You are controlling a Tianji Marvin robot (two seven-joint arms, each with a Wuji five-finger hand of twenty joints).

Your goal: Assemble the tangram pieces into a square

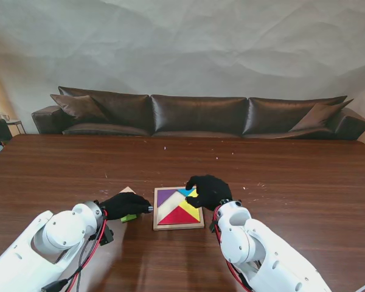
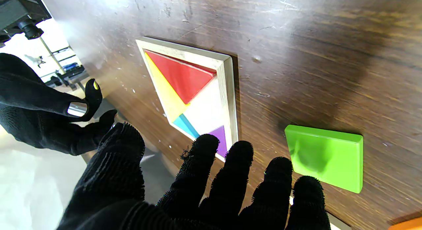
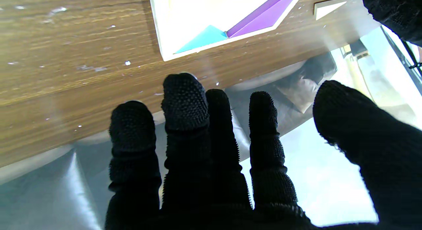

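The left hand (image 1: pixel 125 205) hovers spread and empty by the loose green piece (image 2: pixel 326 155), presumably next for the wooden tray (image 1: pixel 178 226), while the right hand (image 1: pixel 208 190), fingers splayed and holding nothing, hangs over the tray's far corner.

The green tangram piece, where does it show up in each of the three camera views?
Stand view: green piece peeks out under the left hand, left of the wooden tray.
Left wrist view: green piece lies flat beside the tray.
Right wrist view: not in it.
Shared landmark: the tray.
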